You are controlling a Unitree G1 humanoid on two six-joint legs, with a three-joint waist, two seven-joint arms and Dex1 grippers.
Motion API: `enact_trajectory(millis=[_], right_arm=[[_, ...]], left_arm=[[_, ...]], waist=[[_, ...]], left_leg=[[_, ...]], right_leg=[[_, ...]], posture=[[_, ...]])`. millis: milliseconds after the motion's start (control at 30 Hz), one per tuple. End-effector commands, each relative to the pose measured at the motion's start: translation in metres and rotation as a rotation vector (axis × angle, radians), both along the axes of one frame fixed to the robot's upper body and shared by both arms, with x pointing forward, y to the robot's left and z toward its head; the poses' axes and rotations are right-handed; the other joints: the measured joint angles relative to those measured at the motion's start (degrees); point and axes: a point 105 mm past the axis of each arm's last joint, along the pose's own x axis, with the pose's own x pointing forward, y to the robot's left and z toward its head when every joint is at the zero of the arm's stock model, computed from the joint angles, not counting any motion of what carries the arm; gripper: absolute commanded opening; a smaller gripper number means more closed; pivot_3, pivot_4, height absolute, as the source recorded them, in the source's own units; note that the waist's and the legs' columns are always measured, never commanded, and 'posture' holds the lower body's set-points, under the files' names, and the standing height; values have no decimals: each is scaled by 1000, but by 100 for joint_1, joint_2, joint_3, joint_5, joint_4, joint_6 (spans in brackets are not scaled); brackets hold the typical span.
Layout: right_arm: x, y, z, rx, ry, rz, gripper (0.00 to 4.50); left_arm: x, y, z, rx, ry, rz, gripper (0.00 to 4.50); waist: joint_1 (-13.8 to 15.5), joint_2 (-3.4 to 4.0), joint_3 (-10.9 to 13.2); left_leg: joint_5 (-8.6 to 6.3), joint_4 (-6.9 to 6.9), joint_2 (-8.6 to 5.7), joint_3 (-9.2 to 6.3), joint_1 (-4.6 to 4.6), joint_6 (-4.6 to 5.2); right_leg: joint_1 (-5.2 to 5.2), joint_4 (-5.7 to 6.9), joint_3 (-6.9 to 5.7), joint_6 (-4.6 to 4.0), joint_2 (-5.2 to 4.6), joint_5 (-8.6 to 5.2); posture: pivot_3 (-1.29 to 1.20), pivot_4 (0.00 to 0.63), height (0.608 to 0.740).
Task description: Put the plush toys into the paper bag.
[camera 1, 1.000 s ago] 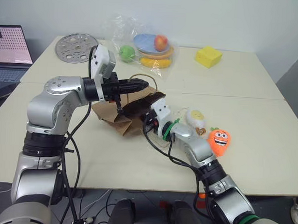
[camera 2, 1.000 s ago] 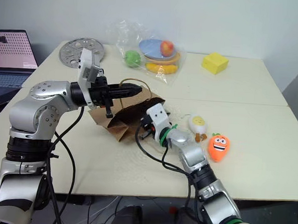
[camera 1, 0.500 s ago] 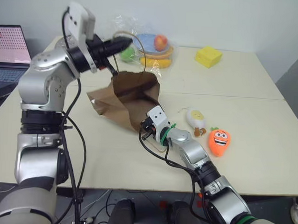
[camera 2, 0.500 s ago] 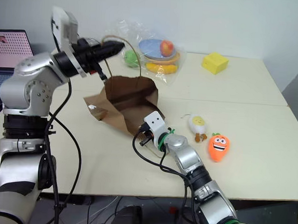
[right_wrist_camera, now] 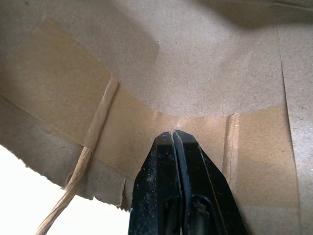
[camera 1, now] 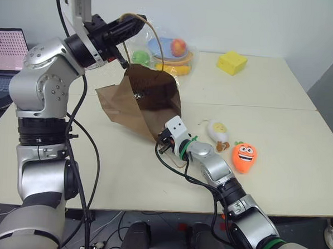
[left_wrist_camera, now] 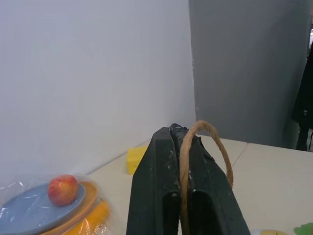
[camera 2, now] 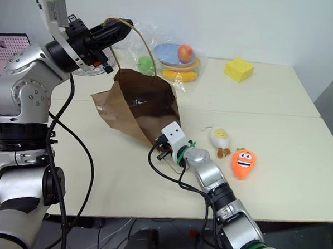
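the left tool [camera 1: 132, 23] is clamped on one loop handle [camera 1: 151, 37] and holds the paper bag [camera 1: 148, 101] up, mouth toward the right. the right tool [right_wrist_camera: 175, 139] is pressed together on the bag's lower rim. the egg plush [camera 1: 218, 131] and carrot plush [camera 1: 245, 155] lie on the worktop [camera 1: 300, 137], right of the mouth, nearer the right arm.

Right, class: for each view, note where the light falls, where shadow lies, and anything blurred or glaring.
Eye views: even light; the paper bag is dark inside, and glare shows on the clear plastic bag of fruit. Left wrist view: the left claw and handle are crisp, the apple soft. Right wrist view: the right claw is pinched on shaded paper.
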Motion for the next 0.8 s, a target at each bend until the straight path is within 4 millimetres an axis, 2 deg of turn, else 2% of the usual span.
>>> enact_trajectory(millis=[33, 100, 300, 433, 533, 600, 700, 767, 800], right_arm=[[6, -7, 0, -6, 4, -32, 40], [7, -7, 6, 29, -14, -30, 40], [-5, 8, 66, 332, -87, 48, 40], [-17, 9, 77, 306, -144, 119, 40], [-25, 4, 91, 354, -164, 139, 674], [-32, -9, 111, 403, -203, 150, 1333], [-40, -22, 126, 427, -230, 160, 2455], [-55, -38, 143, 463, -267, 193, 3127], [-63, -54, 149, 467, -287, 190, 3523]], left_arm=[[-10, 6, 14, -5, -85, 17, 0], [-9, 6, 2, 18, -63, 27, 0], [-10, 1, -50, 125, 23, 8, 0], [-10, -4, -63, 146, 48, -16, 0], [-10, -7, -61, 145, 46, -27, 0], [-10, -8, -63, 153, 48, -34, 0], [-11, -9, -65, 159, 53, -42, 0], [-10, -10, -65, 157, 56, -42, 0], [-10, -10, -65, 155, 57, -42, 0]], waist=[[0, 0, 0], [0, 0, 0], [0, 0, 0], [10, 0, 0], [20, 0, 0], [17, 0, 0], [17, 0, 0], [23, 0, 0], [29, 0, 0]], left_leg=[[0, 0, 0, 0, 0, 0], [0, 0, 0, 0, 0, 0], [0, -1, 2, 1, 0, -1], [0, -3, 4, -1, -1, -1], [0, -2, 0, 0, -1, -1], [0, -1, -1, 3, -1, -1], [0, 0, -1, 3, -1, -1], [0, 0, 0, 1, -1, -1], [0, -1, 1, -1, -1, -1]], right_leg=[[0, 0, 0, 0, 0, 0], [0, 0, 0, 0, 0, 0], [-1, 0, 1, 0, -1, 0], [-2, 1, -4, 0, 0, 0], [0, -2, -2, 0, -4, 0], [0, -2, 1, 0, -5, 0], [0, -2, 0, 0, -5, 0], [0, -2, -1, 0, -4, 0], [1, -2, -4, 0, -4, 0]], posture=[[0, 150, 740], [0, 150, 740], [0, 150, 740], [0, 150, 740], [0, 150, 740], [0, 150, 740], [0, 150, 740], [0, 150, 740], [0, 150, 740]])
